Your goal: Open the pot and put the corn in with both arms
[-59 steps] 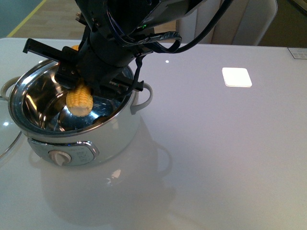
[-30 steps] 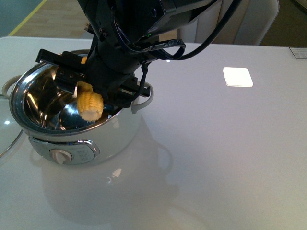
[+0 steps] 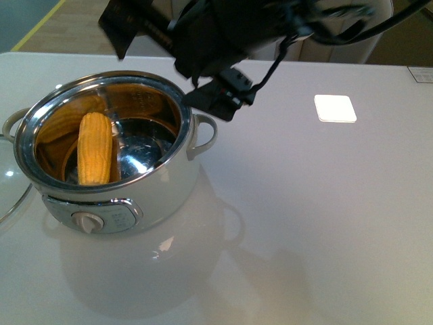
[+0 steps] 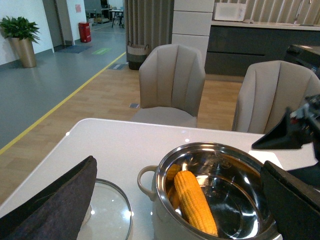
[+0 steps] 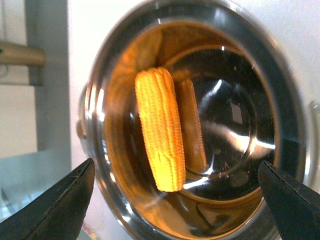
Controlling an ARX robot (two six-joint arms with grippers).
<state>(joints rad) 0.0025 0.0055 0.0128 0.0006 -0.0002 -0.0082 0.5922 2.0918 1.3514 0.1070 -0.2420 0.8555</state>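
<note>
At the far left, the glass lid [image 3: 8, 193] lies on the counter [image 3: 325, 217] beside the pot [image 3: 108, 159], so the pot is already open. The corn [image 3: 94, 149] rests inside it, leaning against the steel wall. The right hand [image 5: 175, 200] is above the pot, spread wide and empty; the left hand [image 4: 175, 200] is also wide and holds nothing. The task appears finished. No brand or writing can be read.

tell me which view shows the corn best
The right wrist view: it looks straight down into the pot, so the whole corn shows. The front view shows the corn foreshortened behind the rim; the left wrist view shows it partly cut off.
</note>
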